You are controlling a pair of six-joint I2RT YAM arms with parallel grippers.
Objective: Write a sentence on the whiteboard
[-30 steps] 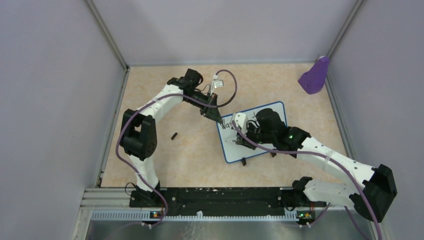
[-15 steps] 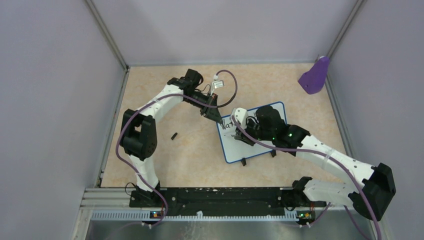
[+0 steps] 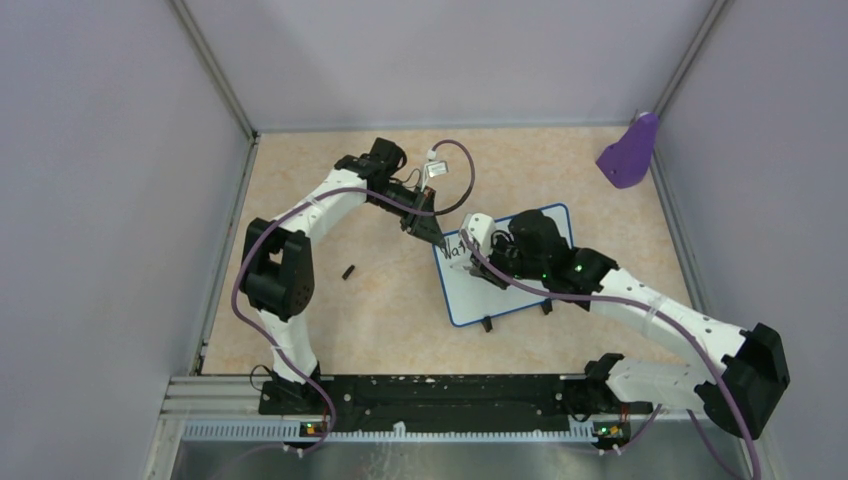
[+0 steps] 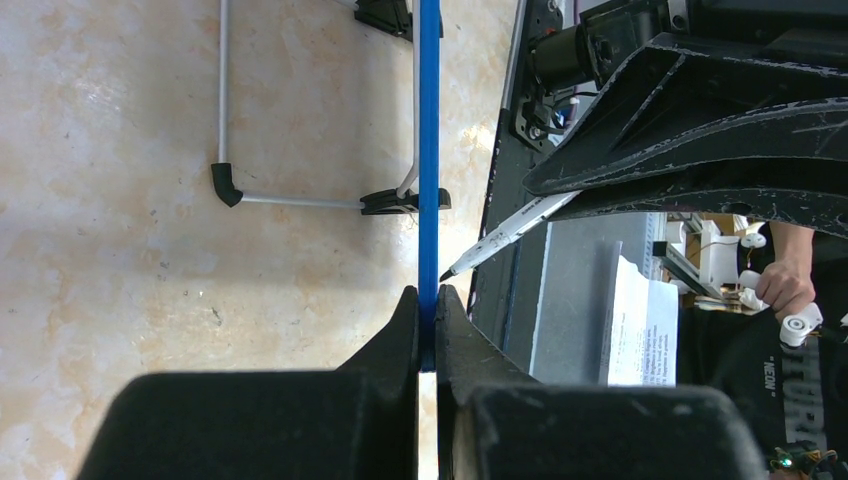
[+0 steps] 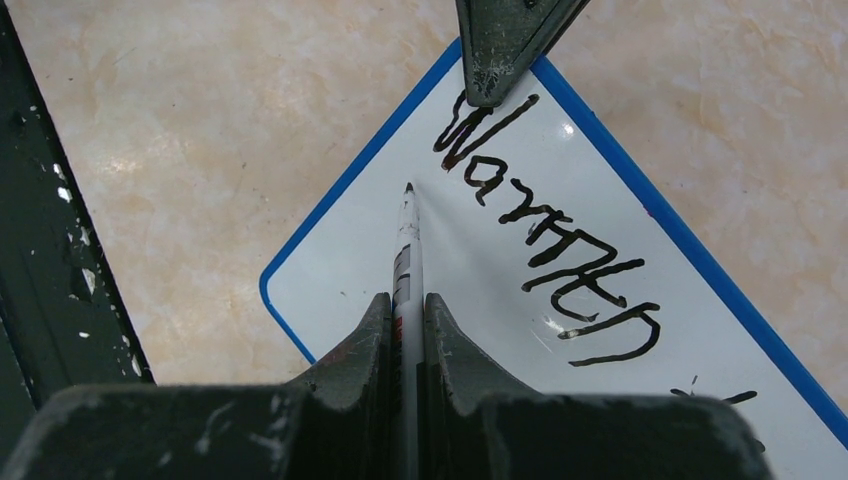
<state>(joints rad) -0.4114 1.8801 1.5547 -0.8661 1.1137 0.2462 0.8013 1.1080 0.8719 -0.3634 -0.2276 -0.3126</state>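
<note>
Your right hand (image 5: 405, 335), clamped shut on the marker (image 5: 407, 235), has been sliding back toward the left end of the whiteboard (image 5: 345, 265) over the last second, so you are probably starting line two beneath "Warmth" of the sentence (image 5: 548, 240). Your left hand (image 4: 427, 335) is pinching the board's blue rim, steadying it mid-counter (image 3: 380, 300). Your right arm is hiding most of the writing from above, and tip contact is hard to judge.

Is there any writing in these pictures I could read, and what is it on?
"Warmth": black handwriting on the whiteboard.
Further strokes at the board's lower right: cut off by the picture edge, unreadable.
Print on the marker barrel: too blurred to read.
Printed sheet in the background of the left wrist view: too small to read.
</note>
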